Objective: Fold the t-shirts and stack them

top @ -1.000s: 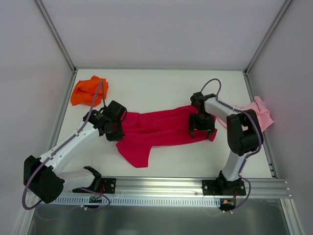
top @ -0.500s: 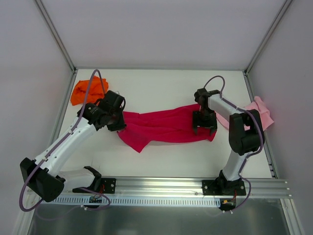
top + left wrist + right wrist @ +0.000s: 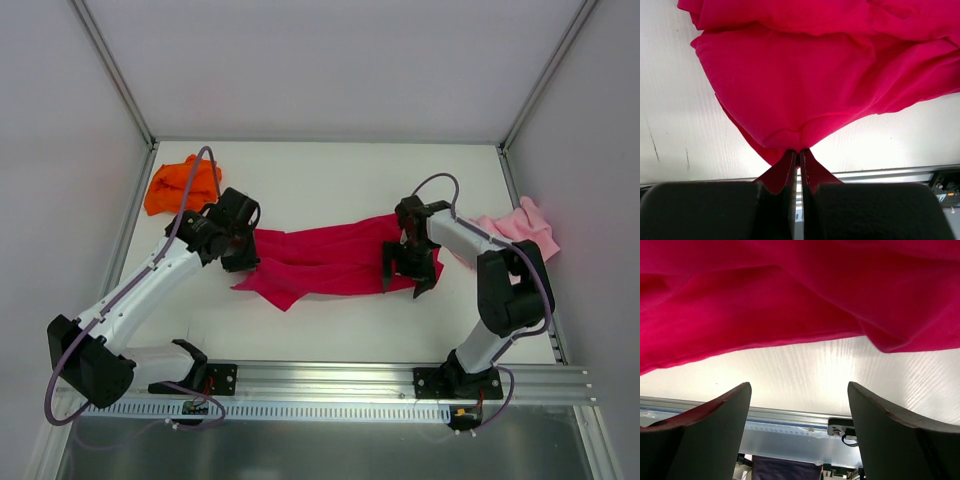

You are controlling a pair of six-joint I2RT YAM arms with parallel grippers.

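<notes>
We see the red shirt (image 3: 330, 262) stretched across the middle of the bench (image 3: 330, 180), long axis left to right. The left tool (image 3: 800, 156), arm reaching forward, pinches its left edge tight. The right tool (image 3: 799, 390), elbow bent, gapes wide over the right end, holding nothing. A second ago the near-left flap hung lower. The orange shirt (image 3: 180, 185) lies back left, the pink shirt (image 3: 520, 228) far right.

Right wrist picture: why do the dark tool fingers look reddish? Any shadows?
Right wrist view: the fingers pick up a red tint from the crimson t-shirt above them; the table is bright, barely shadowed. Left wrist view: the same tint on the shut fingers. Top view: even light, faint shadows.
</notes>
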